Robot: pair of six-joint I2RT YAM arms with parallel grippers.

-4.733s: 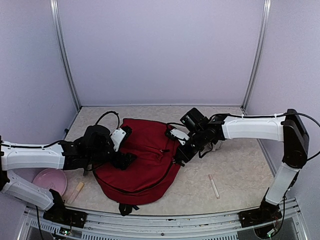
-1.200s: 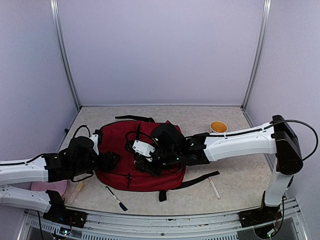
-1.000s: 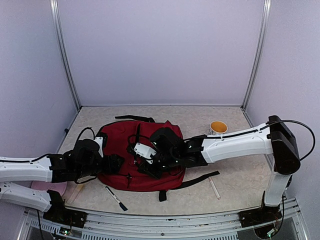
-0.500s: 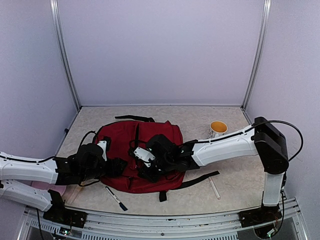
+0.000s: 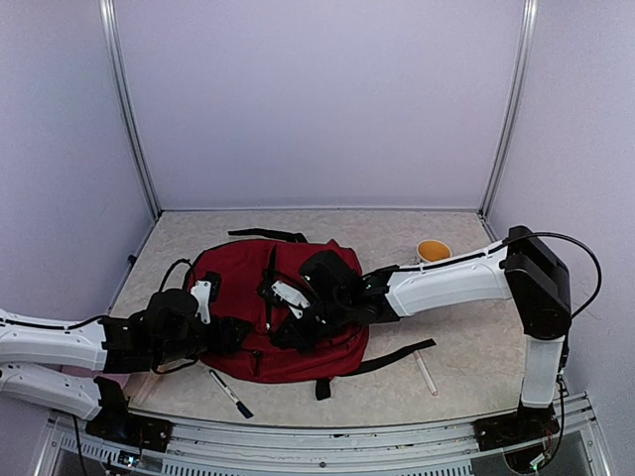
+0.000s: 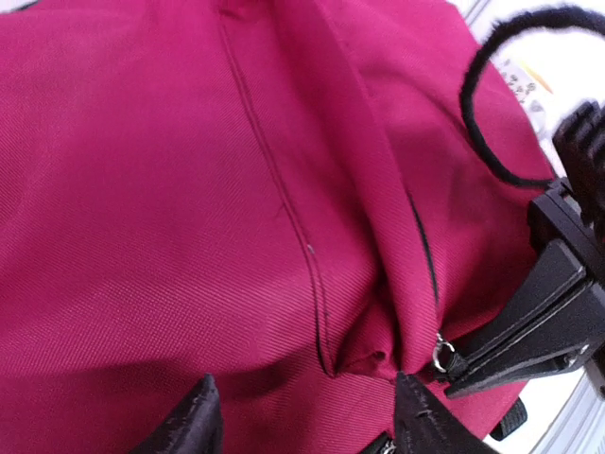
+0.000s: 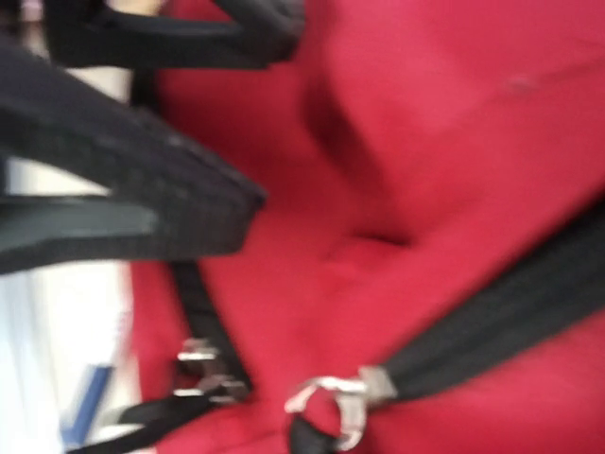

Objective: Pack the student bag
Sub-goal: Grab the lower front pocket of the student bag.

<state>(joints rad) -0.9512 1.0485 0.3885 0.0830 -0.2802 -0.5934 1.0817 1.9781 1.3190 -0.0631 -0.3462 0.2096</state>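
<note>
We see the backpack (image 5: 298, 268) lying flat in the middle of the table (image 5: 476, 337), with its straps spread out. The left gripper (image 6: 302, 426) is at the bag's left edge, its fingers well apart, with a fold of the red cloth between them. The right gripper (image 6: 468, 364) is closed. Its tip touches the metal zipper ring (image 6: 440, 356); whether it pinches the ring we cannot tell.

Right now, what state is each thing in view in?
student bag, lying flat on the table
left gripper, open, over a fold of the bag
right gripper, shut at a zipper pull
mug, upright
marker, lying on the table
white tube, lying on the table
</note>
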